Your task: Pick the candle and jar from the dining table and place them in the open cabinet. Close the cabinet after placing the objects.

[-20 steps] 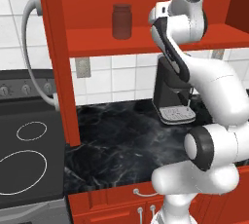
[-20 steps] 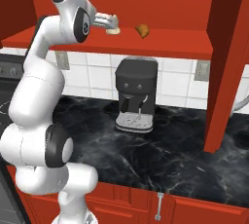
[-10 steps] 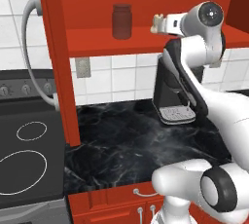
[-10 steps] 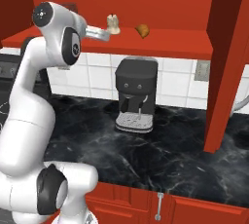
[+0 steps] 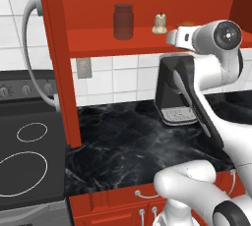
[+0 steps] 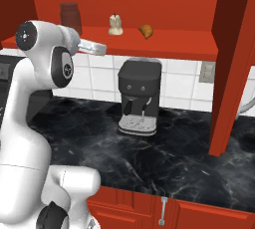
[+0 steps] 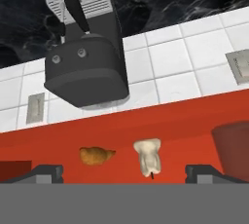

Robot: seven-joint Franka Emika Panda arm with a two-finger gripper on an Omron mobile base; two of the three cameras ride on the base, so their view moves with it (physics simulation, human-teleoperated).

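Both placements look done: the jar [image 5: 123, 21] and candle [image 5: 159, 24] stand apart on the cabinet [image 5: 147, 43] shelf, ahead of the gripper [image 7: 124, 173], whose fingers [image 7: 46, 173] are spread wide and empty. The candle lies between them in the hand view. Left: shutting the doors

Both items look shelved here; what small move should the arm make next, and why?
Probably pull the open, empty hand further back from the cabinet and swing toward its open door. The jar and candle both stand upright on the shelf beside a croissant, so only the closing seems left.
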